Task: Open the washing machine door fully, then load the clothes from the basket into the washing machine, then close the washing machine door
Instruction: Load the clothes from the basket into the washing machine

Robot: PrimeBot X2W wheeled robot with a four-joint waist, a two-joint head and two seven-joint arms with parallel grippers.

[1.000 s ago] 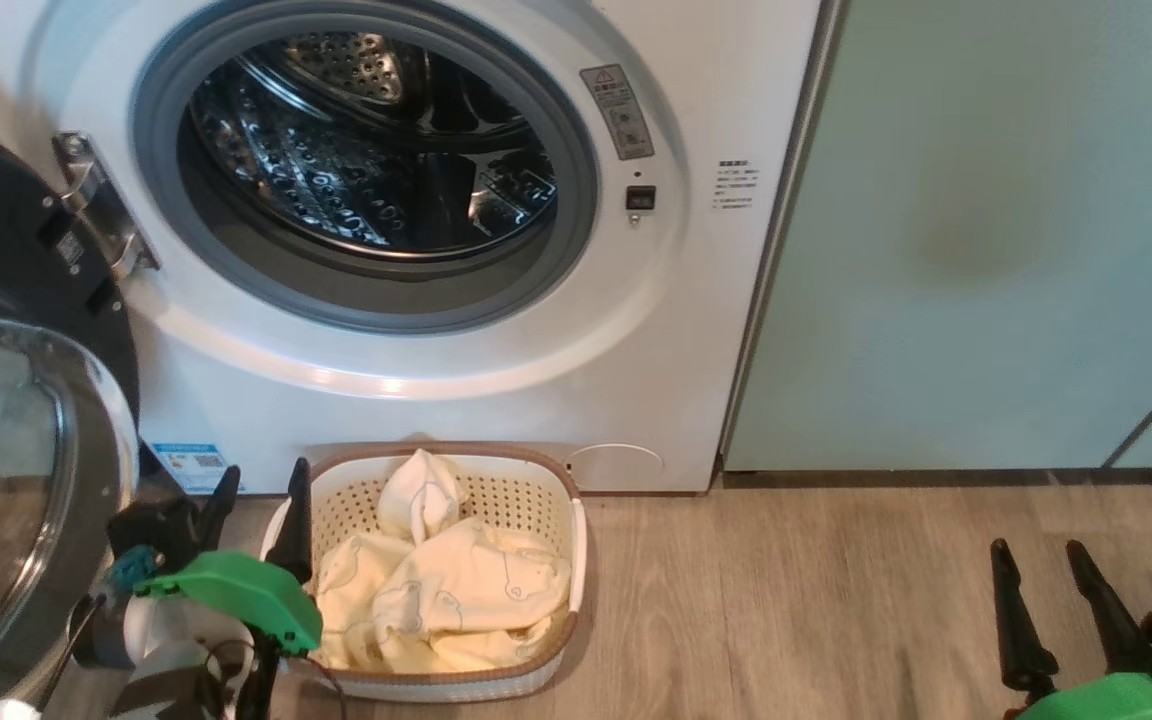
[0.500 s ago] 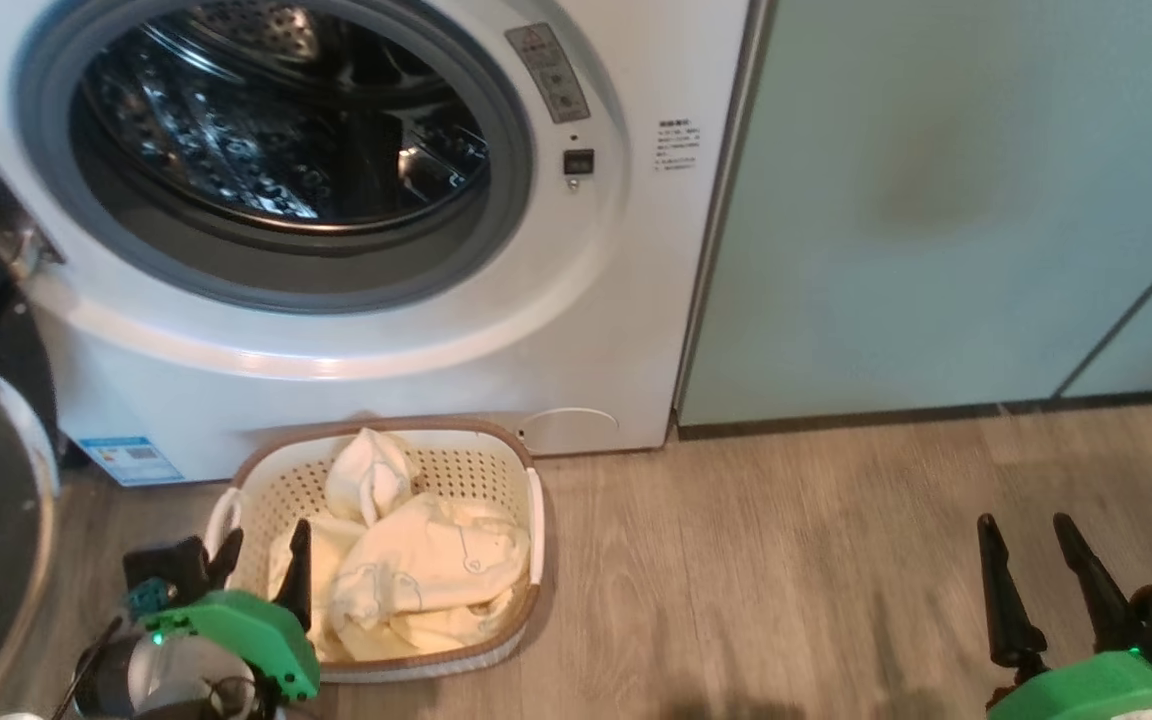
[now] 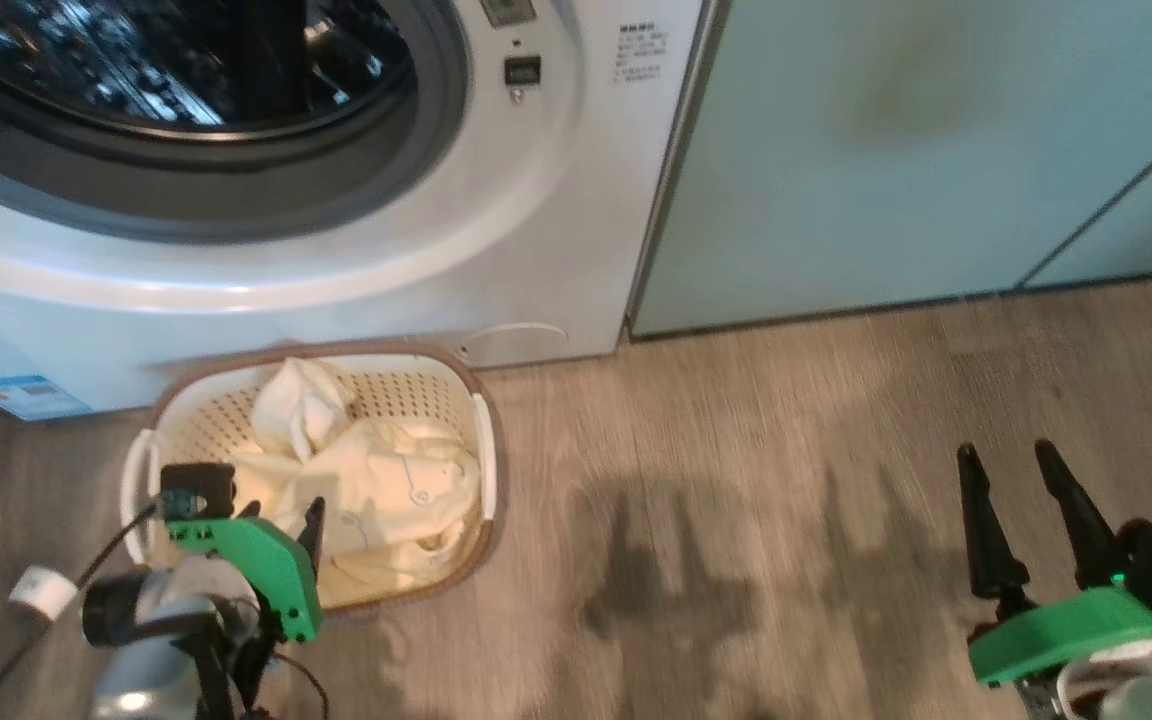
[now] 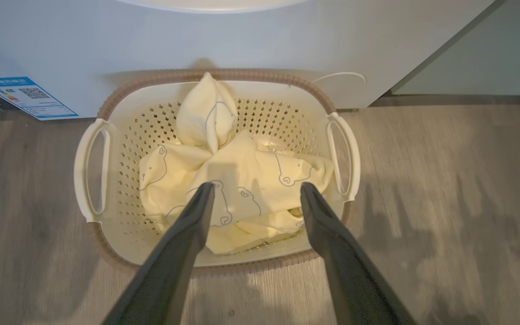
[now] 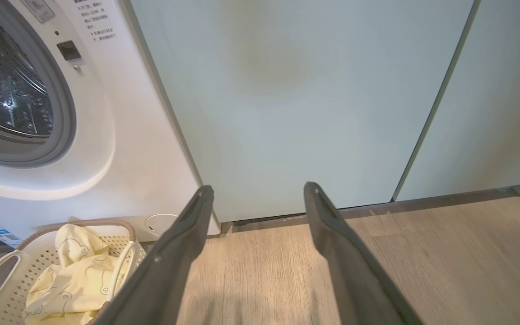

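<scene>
Wood-grain floor [image 3: 736,430] in front of the white washing machine [image 3: 536,220]; both hands spread and empty

At far left a blue sticker [image 3: 21,395] sits low on the washer's front; above it the steel drum [image 3: 166,60] shows through the uncovered opening, ringed by the grey gasket [image 3: 436,120]; the basket [image 3: 485,440] stands on the floor against the machine's foot, with the clothes [image 3: 376,480] heaped inside, pale yellow with outline bears; the left hand [image 4: 256,186] hangs over the basket's near side, its fingers wide apart and gripping nothing, tips over the cloth; whether they touch it I cannot tell; right of the washer stand pale-green cabinet doors [image 3: 886,150]; the right hand [image 3: 1005,450] hovers over bare floor well apart from the basket, fingers parted and holding nothing
</scene>
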